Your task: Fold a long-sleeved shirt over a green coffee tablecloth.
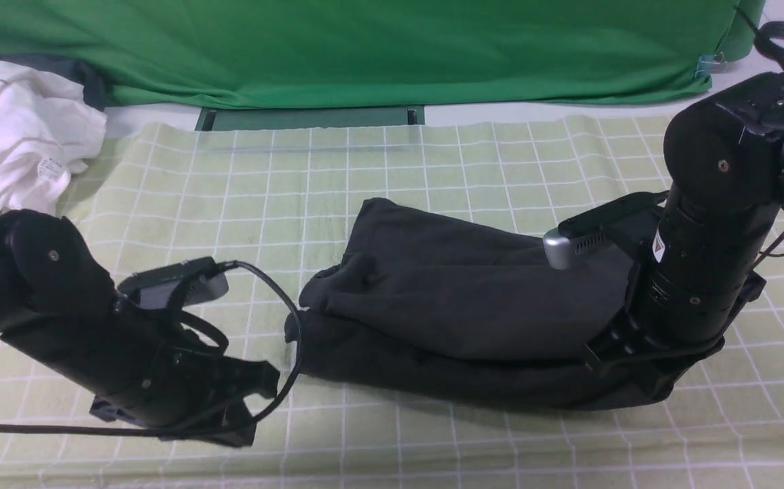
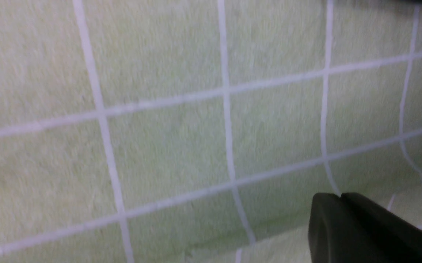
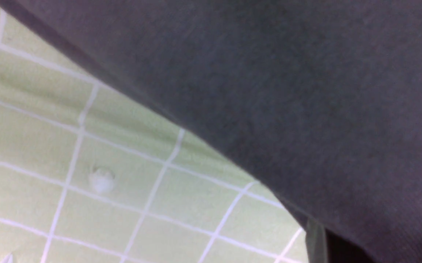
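The black long-sleeved shirt [image 1: 459, 305] is seen lying on the pale green checked tablecloth [image 1: 432, 170], from about the middle of the cloth toward its right edge and nearer the near edge than the far one. It is bundled lengthwise into layers: an upper fold is laid over a lower one, whose edge shows along the near side. No logo or label can be made out.

The left arm [image 1: 93, 339] is held low over the near left part of the tablecloth, apart from the shirt. The left gripper [image 2: 341, 204] is shown in the left wrist view with its two fingers pressed together just above the bare cloth, and nothing is seen between them. A black cable [image 1: 290, 326] is looped from this arm to a point just beside the shirt's left end.

The right arm [image 1: 704, 258] is brought down steeply at the shirt's right end. The right gripper [image 1: 636, 370] is held above the table there, and its fingertips are covered by fabric. In the right wrist view most of the picture is filled by dark cloth, so it cannot be told how its fingers stand or whether the shirt is gripped.

A crumpled white garment [image 1: 18, 136] is piled at the far left corner of the tablecloth. A deep green sheet [image 1: 364, 47] is hung beyond the far edge.
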You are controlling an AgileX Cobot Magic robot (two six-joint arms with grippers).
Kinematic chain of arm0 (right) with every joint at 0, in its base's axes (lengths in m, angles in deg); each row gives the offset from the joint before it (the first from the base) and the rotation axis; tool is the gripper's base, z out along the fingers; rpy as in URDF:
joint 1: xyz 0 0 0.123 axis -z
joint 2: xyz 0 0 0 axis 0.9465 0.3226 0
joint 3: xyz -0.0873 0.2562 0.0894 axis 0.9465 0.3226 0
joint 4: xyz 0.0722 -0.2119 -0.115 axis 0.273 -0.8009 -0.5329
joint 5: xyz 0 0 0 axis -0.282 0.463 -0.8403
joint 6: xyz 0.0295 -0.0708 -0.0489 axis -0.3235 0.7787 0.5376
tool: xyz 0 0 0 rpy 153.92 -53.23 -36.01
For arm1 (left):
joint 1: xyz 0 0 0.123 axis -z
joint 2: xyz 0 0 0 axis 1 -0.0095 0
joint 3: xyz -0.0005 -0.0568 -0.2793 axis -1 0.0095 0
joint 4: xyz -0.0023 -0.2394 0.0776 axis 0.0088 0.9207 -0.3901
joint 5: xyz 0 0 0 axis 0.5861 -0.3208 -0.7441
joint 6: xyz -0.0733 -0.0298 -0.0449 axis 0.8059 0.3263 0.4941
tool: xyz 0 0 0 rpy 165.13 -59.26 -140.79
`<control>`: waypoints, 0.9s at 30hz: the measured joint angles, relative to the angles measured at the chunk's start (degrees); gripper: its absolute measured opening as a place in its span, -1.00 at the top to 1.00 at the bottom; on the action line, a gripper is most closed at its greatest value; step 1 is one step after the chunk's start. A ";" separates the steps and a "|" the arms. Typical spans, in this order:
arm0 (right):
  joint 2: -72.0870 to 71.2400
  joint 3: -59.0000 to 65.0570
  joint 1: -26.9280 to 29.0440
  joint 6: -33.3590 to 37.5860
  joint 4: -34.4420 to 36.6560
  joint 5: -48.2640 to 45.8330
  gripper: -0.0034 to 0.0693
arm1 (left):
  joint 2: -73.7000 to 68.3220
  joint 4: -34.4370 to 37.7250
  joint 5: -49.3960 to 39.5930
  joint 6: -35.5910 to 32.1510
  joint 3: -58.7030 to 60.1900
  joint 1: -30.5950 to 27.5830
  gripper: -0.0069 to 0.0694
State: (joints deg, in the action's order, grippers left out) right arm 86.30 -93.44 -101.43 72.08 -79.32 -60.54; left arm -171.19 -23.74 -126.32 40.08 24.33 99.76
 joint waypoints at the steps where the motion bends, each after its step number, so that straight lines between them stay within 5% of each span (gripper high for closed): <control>1: 0.00 0.05 0.00 -0.06 -0.06 0.53 0.83 | 0.00 0.51 1.38 -0.31 -0.07 0.00 0.78; 8: 0.00 0.04 0.00 -0.98 -0.26 1.70 0.83 | -4.51 6.24 5.93 -7.17 -4.88 0.00 0.54; 18: 0.00 0.04 0.00 -1.16 -0.26 1.76 0.83 | -13.63 9.51 5.33 -12.86 -11.64 1.64 -0.28; 24: 0.00 0.04 0.00 -1.23 -0.26 1.76 0.83 | -17.55 10.27 6.70 -13.37 -12.19 5.82 -0.24; 27: 0.00 0.04 0.00 -1.29 -0.44 1.87 0.83 | -18.52 10.31 7.90 -13.55 -12.71 6.90 0.16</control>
State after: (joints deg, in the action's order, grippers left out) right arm 86.30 -93.39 -101.43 70.79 -79.76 -58.67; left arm -189.71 -13.43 -118.42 26.53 11.63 106.67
